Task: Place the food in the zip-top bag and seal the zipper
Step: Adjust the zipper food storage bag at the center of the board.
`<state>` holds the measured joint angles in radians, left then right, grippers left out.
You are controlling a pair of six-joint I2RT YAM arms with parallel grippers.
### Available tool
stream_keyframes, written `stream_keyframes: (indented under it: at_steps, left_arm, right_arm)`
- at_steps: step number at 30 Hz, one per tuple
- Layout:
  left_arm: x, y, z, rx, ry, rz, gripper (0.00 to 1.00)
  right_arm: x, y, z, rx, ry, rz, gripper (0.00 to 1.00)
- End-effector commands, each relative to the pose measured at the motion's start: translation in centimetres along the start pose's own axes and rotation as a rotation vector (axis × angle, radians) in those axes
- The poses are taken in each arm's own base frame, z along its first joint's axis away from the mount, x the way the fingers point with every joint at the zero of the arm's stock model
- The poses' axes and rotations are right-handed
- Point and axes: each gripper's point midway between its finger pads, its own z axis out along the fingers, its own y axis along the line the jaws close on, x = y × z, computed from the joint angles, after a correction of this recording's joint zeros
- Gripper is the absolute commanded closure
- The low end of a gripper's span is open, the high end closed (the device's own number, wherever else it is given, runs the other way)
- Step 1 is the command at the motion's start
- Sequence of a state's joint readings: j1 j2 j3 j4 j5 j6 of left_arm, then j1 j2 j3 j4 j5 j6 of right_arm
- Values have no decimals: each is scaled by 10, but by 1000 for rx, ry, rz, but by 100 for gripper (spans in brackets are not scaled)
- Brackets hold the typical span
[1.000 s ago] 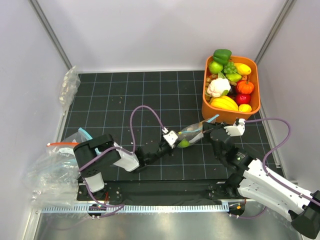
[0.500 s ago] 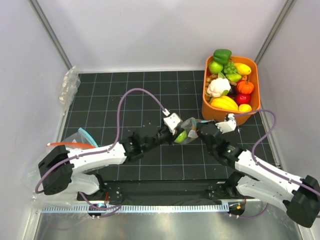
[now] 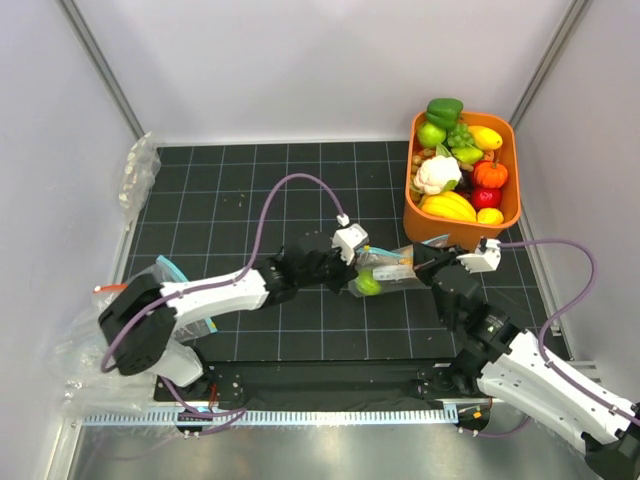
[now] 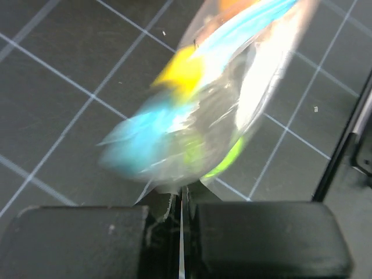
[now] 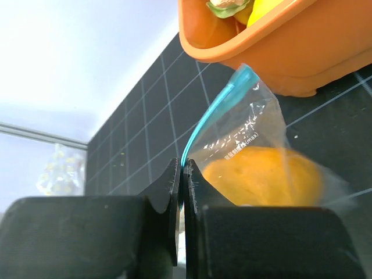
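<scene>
The zip-top bag point(image 3: 388, 268) hangs clear of the black mat between my two grippers. It holds the lime-green fruit point(image 3: 367, 285) and the orange-yellow fruit point(image 3: 397, 264). My left gripper point(image 3: 357, 262) is shut on the bag's left edge. In the left wrist view the bag point(image 4: 232, 93) is blurred above the shut left gripper point(image 4: 182, 200), with green point(image 4: 224, 165) showing through. My right gripper point(image 3: 428, 263) is shut on the teal-blue zipper point(image 5: 212, 113). In the right wrist view the right gripper point(image 5: 183, 174) pinches the strip beside the orange-yellow fruit point(image 5: 261, 174).
An orange bin point(image 3: 412, 212) of toy fruit and vegetables stands at the back right, close behind the bag; it also shows in the right wrist view point(image 5: 290, 52). Other clear bags point(image 3: 135, 295) lie at the left edge, and one with whitish pieces point(image 3: 137, 175) at the back left.
The left arm has risen a little and turned. The right gripper went left, then back right. Both stay shut on the bag, which is now spread wider between them.
</scene>
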<state>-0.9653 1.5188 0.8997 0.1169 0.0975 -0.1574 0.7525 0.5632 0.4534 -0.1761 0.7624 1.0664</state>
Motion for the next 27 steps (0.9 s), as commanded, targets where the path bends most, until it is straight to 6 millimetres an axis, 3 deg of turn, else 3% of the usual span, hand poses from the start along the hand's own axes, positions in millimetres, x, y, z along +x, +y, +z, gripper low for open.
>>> stream_keyframes:
  at_steps: [1,3,6,7,10,12,16,17,19,20,22,24,27]
  left_arm:
    - [-30,11,-31,-36,-122,-14,100]
    - [-37,7,-36,-10,-166,-2,100]
    - [-30,-11,-26,92,-137,11,100]
    - [-38,-16,-23,101,-139,15,100]
    - [-32,-15,-17,92,-94,15,100]
    - [-35,-12,-19,77,-99,19,100]
    - [-40,5,-33,6,-137,-4,100]
    - [-37,11,-35,-8,-141,-25,100]
    - [-31,27,-38,-21,-153,-102,100]
    - [-32,31,-39,-13,-163,-129,100]
    - [-27,43,-41,-3,-164,-205,100]
    - [-32,43,-43,6,-187,-203,100]
    - [-37,36,-47,42,-213,-177,100]
  right_arm:
    - [-18,-1,4,18,-95,-49,99]
    - [-1,18,7,-76,-24,-52,99]
    - [34,49,6,-258,112,-111,99]
    - [47,51,11,-247,149,-145,99]
    - [74,57,15,-237,232,-236,99]
    - [78,63,13,-258,232,-278,99]
    - [50,46,11,-172,124,-263,99]
    - [27,40,7,-142,48,-237,99]
    - [8,24,3,-98,-23,-199,99]
    - [-14,21,-5,-99,-92,-145,99]
    - [-23,7,-9,-90,-134,-106,99]
    - [-27,18,-15,-169,-138,-74,99]
    - [-8,29,-9,-200,-69,-142,99]
